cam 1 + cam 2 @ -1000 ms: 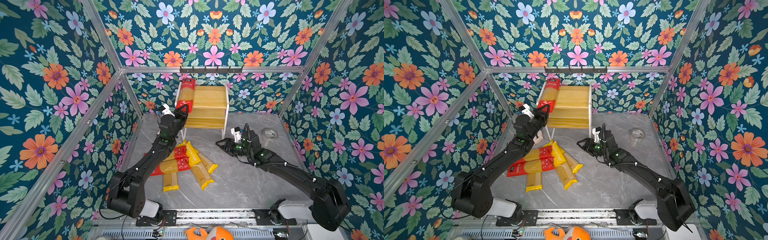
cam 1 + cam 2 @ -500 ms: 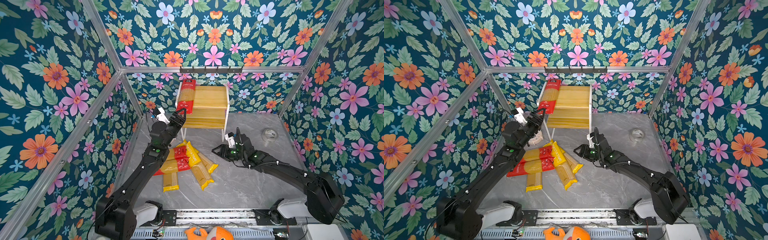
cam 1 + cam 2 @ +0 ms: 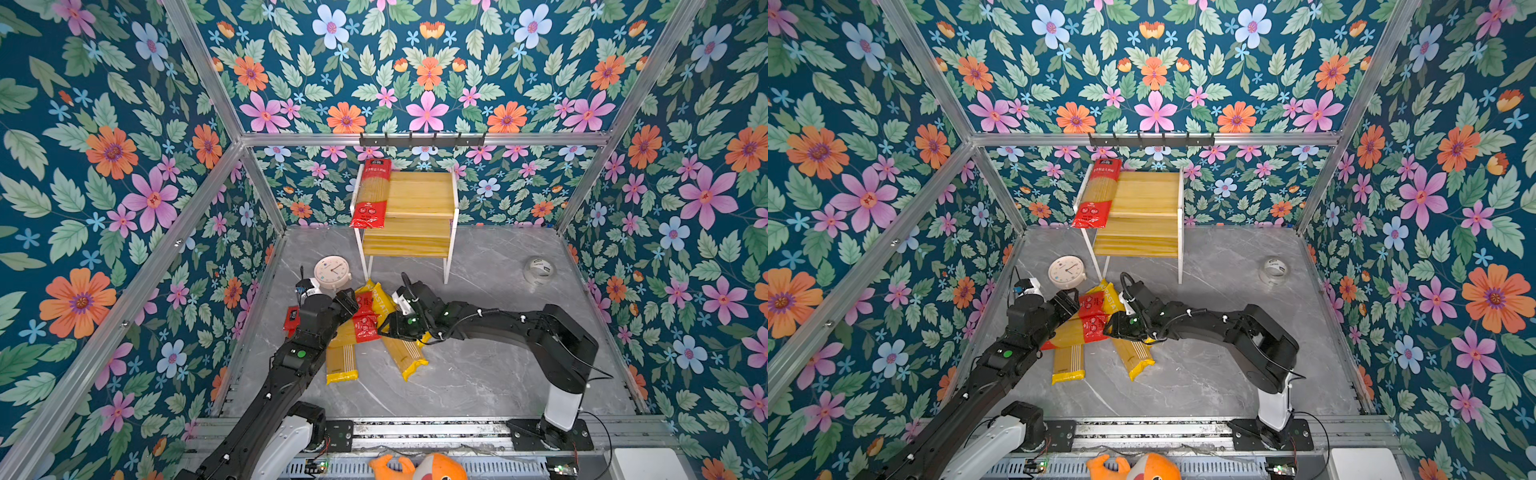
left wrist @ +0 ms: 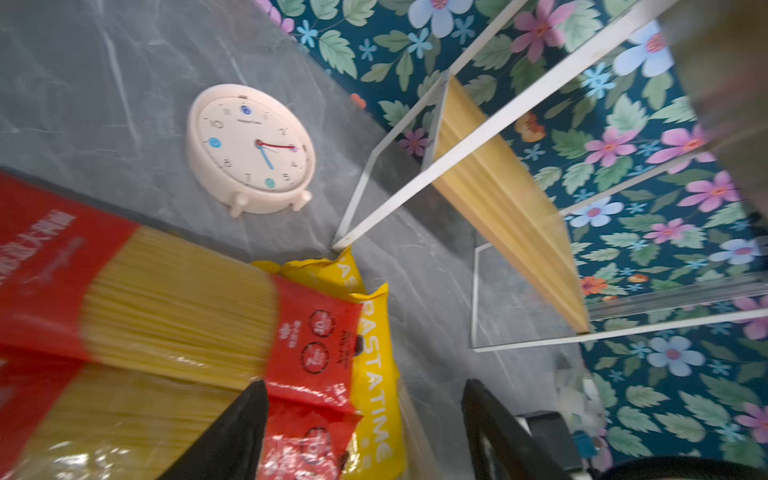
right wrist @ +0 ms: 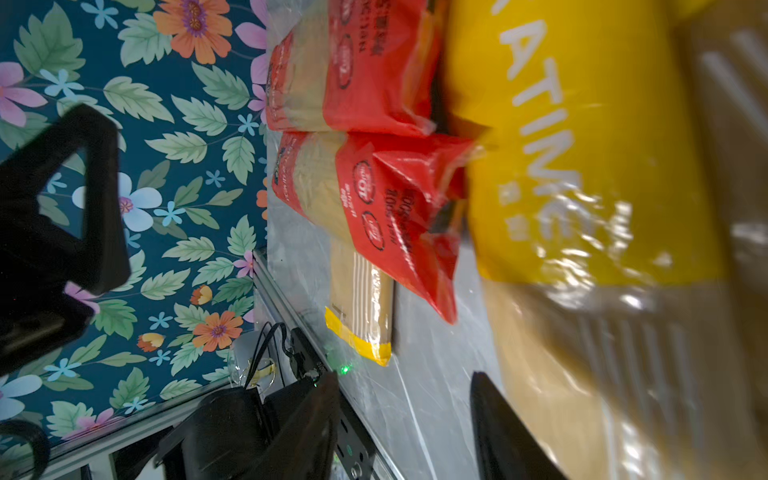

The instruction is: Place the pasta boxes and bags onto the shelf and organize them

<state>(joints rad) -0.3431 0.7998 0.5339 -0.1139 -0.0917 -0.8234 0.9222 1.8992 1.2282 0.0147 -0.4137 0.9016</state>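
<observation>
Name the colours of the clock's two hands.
Clock: one red, one blue; clearest in the left wrist view.

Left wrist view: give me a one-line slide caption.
Open left claw over red-ended spaghetti packets and a yellow PASTATIME packet, near a cream clock and the shelf.

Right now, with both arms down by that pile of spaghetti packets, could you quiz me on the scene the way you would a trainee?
1. True or false: a red-ended packet lies on the top board of the shelf.
2. Which round thing lies on the floor near the shelf's left front leg? A) a plate B) a clock C) a bowl
3. Short answer: is the left end effector open or shut?

Key: 1 true. 2 B. 3 open: its two fingers stand well apart, with nothing gripped between them.
</observation>
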